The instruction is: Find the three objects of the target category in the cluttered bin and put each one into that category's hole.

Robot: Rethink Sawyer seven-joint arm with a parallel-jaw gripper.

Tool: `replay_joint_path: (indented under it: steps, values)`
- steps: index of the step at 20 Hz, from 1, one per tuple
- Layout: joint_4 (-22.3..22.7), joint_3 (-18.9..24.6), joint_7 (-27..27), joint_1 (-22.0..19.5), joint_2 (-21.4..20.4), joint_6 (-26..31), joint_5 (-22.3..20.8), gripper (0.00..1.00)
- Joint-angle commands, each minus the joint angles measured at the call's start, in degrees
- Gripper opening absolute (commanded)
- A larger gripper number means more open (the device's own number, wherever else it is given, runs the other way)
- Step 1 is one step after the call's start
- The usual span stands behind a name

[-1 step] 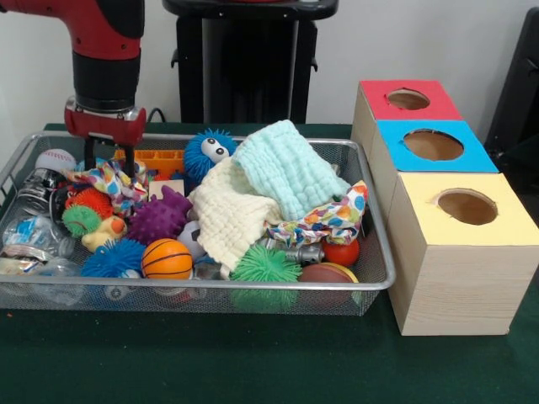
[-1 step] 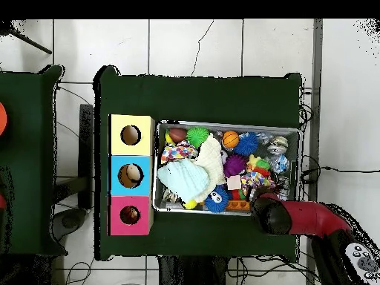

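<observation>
Where the hand (image 1: 108, 160) dips into the back corner of the wire bin (image 1: 375, 278), its tips sink among the toys; they are spread wide apart.

Hidden or unclear:
- Overhead, the red arm covers the hand entirely.
- Clear plastic items (image 1: 34, 240) in front of the hand are hard to make out.
- A metal piece (image 1: 303, 252) shows only partly, its ends under cloth.
- The target category cannot be read from the contents.

Contents, placed from the hand:
- Patterned cloth (image 1: 109, 181), touching the tips.
- Baseball (image 1: 56, 158), just beside, at the bin's end wall.
- Orange block (image 1: 160, 160), just beside, on the other side.
- Blue fuzzy toy with an eye (image 1: 209, 151), near, beyond the orange block.
- Purple spiky ball (image 1: 158, 217) and small basketball (image 1: 167, 258), forward of the hand.
- Cream cloth (image 1: 227, 215) and mint cloth (image 1: 286, 168), heaped mid-bin, the mint one lying over the cream.
- Green spiky ball (image 1: 265, 265), at the front rim, well apart.

Axis: the bin's long side runs across the front view, toward the boxes.

Boxes: red box (image 1: 408, 99), blue box (image 1: 434, 145) and yellow box (image 1: 466, 206), each with a round hole on top, stand in a row touching one another, just past the bin's far end from the hand.

Surface and room: green-covered worktop (image 1: 253, 362); white wall behind; pale tiled floor (image 2: 193, 44) with cables.
</observation>
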Motion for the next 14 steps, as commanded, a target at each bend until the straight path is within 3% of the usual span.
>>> replay_joint_path:
  steps: [1, 14]
  values:
    - [1.24, 6.63, -9.08, -0.15, -4.07, 6.81, -0.92, 1.0]
    - [2.2, 9.08, -8.27, -0.09, -5.07, 10.54, 0.97, 1.0]
